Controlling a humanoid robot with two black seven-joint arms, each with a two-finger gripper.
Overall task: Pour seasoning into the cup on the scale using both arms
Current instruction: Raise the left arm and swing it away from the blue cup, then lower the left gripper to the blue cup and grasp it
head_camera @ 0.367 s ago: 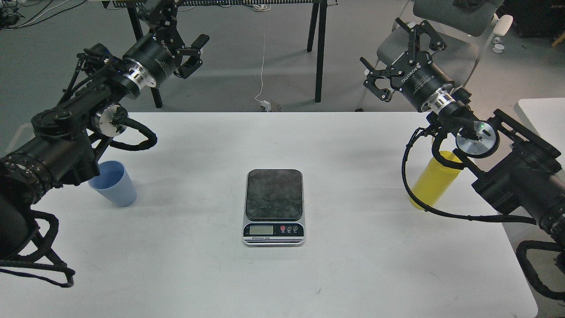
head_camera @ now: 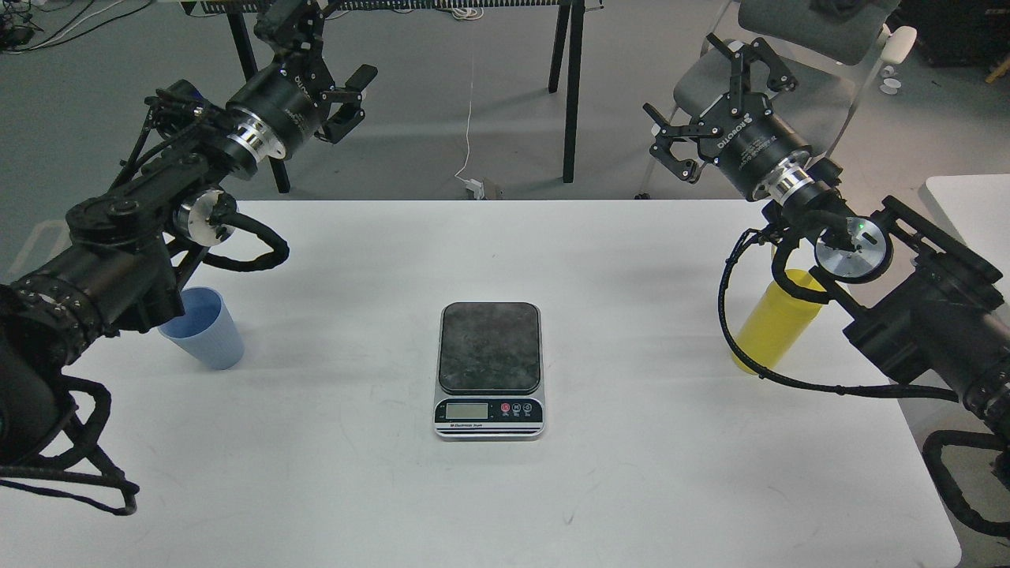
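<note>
The light-blue cup point(head_camera: 209, 335) stands on the white table point(head_camera: 615, 473) at the left, partly hidden behind my left forearm. The yellow seasoning bottle point(head_camera: 772, 325) stands at the right; my right arm hides its top and nozzle. The scale point(head_camera: 489, 369) lies at the table's middle with nothing on its dark platform. My left gripper point(head_camera: 325, 57) is open and empty, raised beyond the table's far left edge, well above and behind the cup. My right gripper point(head_camera: 710, 101) is open and empty, raised beyond the far right edge, above and behind the bottle.
Black table legs point(head_camera: 570, 87) and a grey chair point(head_camera: 797, 47) stand on the floor behind the table. A white cable point(head_camera: 470, 118) hangs to a plug on the floor. A second white table's corner point(head_camera: 966, 205) shows at the right.
</note>
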